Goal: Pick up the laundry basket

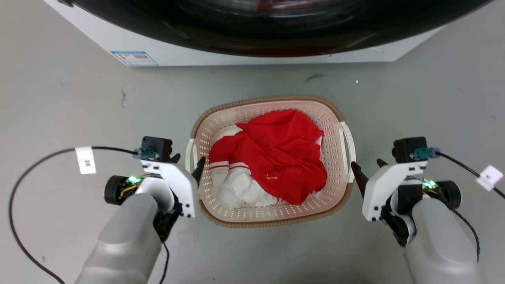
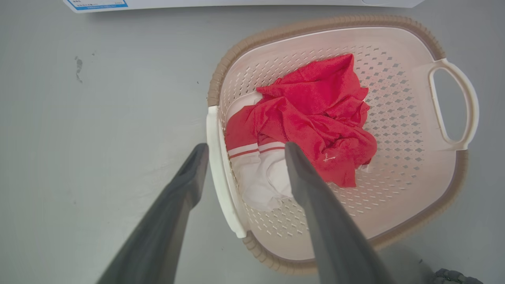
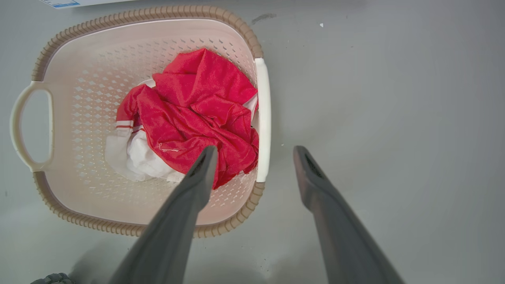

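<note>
The laundry basket (image 1: 272,98) rests unlifted on the floor (image 1: 59,98) near the washing machine (image 1: 236,55) — left gripper (image 1: 189,159) and right gripper (image 1: 366,162), both wide open and empty, are still short of its left and right handles (image 2: 221,165) — clamping and raising remain.

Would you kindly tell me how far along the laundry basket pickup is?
Done: the left gripper and right gripper flank the laundry basket, both open. In hand: getting the left handle and right handle between their fingers. Left: closing and lifting; the basket rests on the floor.
</note>
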